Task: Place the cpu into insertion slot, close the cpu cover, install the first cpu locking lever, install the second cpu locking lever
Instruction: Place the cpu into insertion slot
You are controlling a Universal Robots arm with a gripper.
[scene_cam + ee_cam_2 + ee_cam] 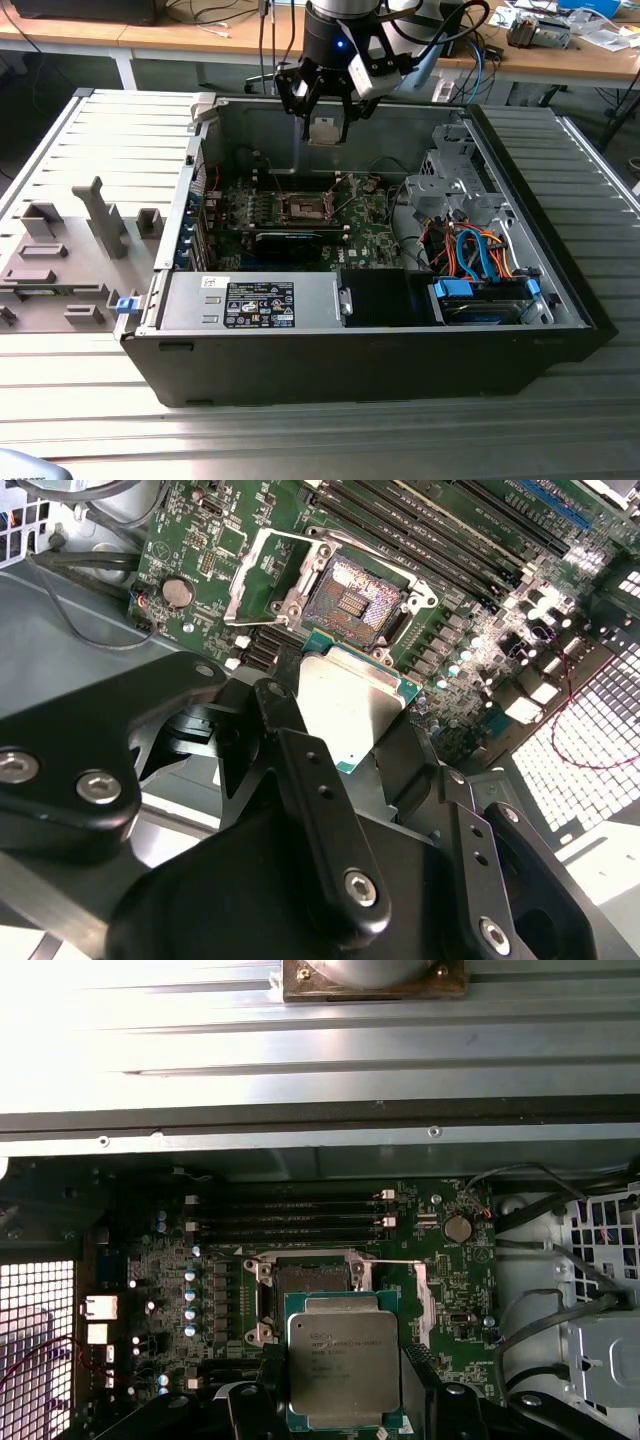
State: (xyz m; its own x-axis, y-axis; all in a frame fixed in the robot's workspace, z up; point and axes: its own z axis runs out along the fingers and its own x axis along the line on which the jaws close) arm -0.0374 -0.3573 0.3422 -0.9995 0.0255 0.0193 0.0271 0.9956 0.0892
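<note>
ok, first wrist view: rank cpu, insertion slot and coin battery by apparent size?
1. cpu: largest, though it sits nearest the camera.
2. insertion slot: partly hidden behind the cpu, so its rank against the cpu is unsure.
3. coin battery: clearly smallest.

cpu (343,1365) in gripper (326,128), above insertion slot (350,598) (well apart), slot inside case (400,350)

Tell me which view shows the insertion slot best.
The second wrist view: the insertion slot lies uncovered, its dark centre fully visible. In the first wrist view the cpu overlaps part of it. The exterior view shows it far off, inside the case.
</note>
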